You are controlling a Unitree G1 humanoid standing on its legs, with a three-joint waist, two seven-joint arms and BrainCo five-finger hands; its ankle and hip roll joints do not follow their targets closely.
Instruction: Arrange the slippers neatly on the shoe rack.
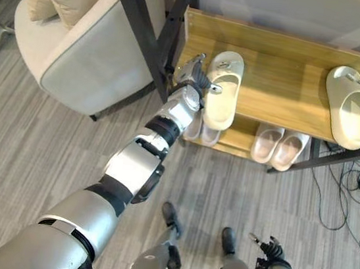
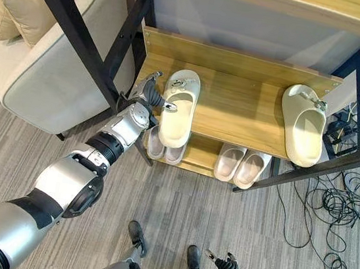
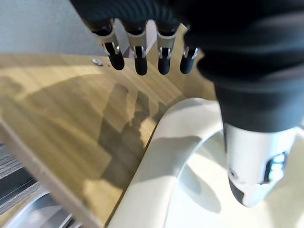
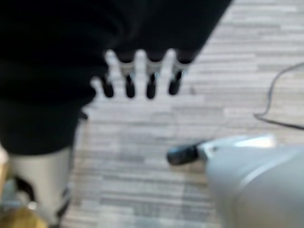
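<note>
Left hand (image 2: 146,95), fingers relaxed, rests beside a cream slipper (image 2: 179,108) on the wooden shoe rack (image 2: 242,113); right hand (image 1: 272,250) hangs slack.

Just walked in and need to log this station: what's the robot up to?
The left robot hand is reaching to the shoe rack, fingers straight over the wood and thumb inside the cream slipper on the upper shelf's left. Its mate lies far off at the shelf's right end, so they aren't paired yet. Two more pairs sit on the lower shelf. The right robot hand hangs idle, low over the floor.
</note>
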